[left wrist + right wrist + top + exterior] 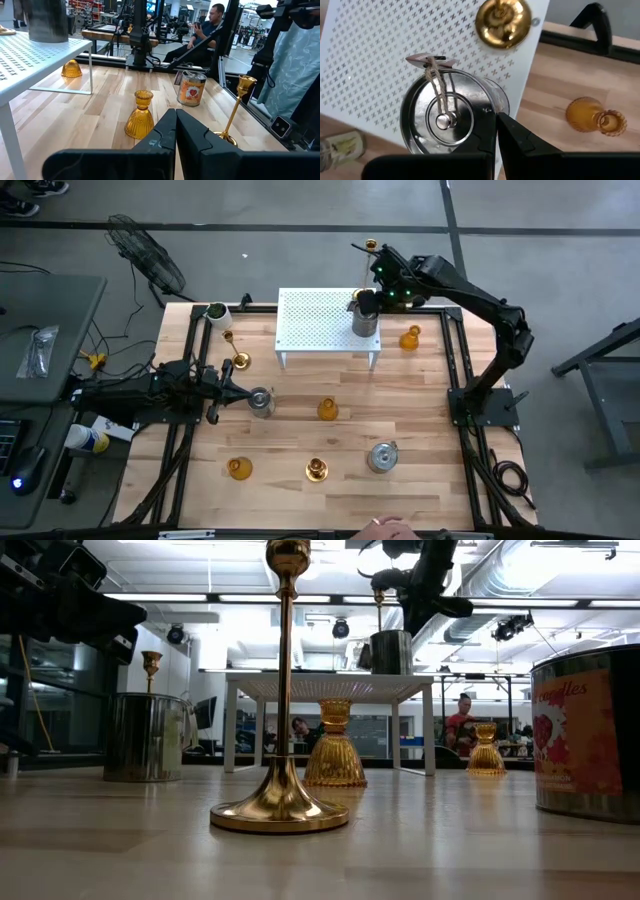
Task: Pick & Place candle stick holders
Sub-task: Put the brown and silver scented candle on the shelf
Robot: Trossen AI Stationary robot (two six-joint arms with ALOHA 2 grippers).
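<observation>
**A:** High view first, biggest stuff down: wooden table (300, 500), white perforated rack (325, 320) at the far middle. One silver holder (365, 320) sits on the rack's right end, with a gold stick (502, 17) on the rack just past it.

**B:** And the arms?

**A:** Right gripper (496, 120) hangs right over that silver one, fingers pinched together, gripping its rim. Left gripper (232, 386) lies low on the left side, also clamped shut but empty, nose near another silver holder (261, 402).

**B:** The rest of the holders?

**A:** Third silver one (383, 456) is near-right. An amber glass one (410, 338) sits right of the rack, one (328, 410) mid-table, one (239, 469) near-left. Gold sticks: one (317, 471) near the middle, one (236, 360) far-left by a white cup (217, 312).
</observation>
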